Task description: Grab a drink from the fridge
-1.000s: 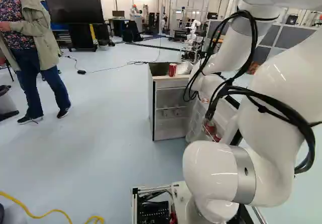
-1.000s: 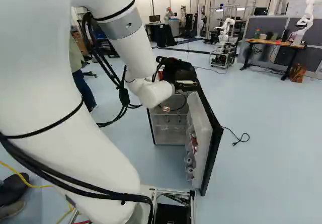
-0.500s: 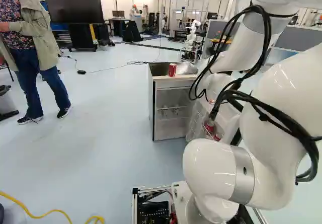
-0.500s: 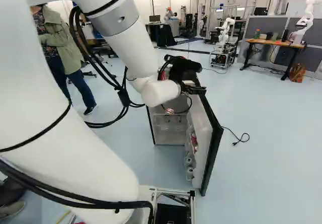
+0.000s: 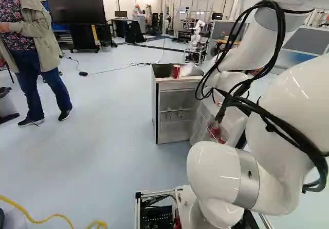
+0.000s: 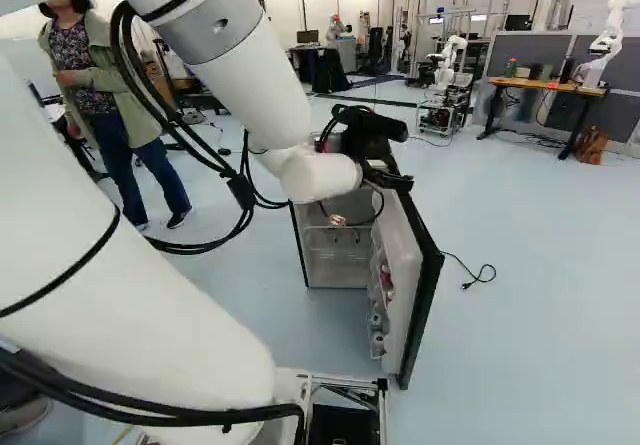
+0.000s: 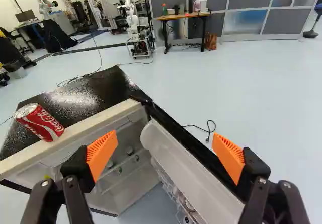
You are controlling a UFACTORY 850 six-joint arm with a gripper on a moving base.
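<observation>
– Checking wrist view: gripper [image 7: 165, 138] spread wide, orange pads [image 7: 102, 153] well apart, nothing pinched. Red can [image 7: 39, 122] on top of fridge [image 7: 75, 95], 10 o'clock off gripper. Door [image 7: 186, 168] swung out below it. Looks like line-up for a pick.

– How would you run it?

– Pick target first: top can's easy to see, but it's on the fridge, not in it. For one inside, clear the door edge, then lower slowly. One pad each side of the can, squeeze once both touch, lift straight out. Risk: nudging the door or snagging the rack.

– Left base view?

– Top can upright, 12 o'clock from centre. Door cans [image 5: 214, 130] are red, at 4 o'clock, partly behind the arm [image 5: 221, 172]. Fridge box has a shelf [image 5: 175, 110] with small items, can't ID.

– Right base view?

– Arm comes in from 10 o'clock, wrist end by the fridge top. Door hangs at 5 o'clock. Door rack [image 6: 376, 310] carries something red up high, greyish round ends lower down. Can't tell if those are drinks. I'd favour the red ones.
</observation>
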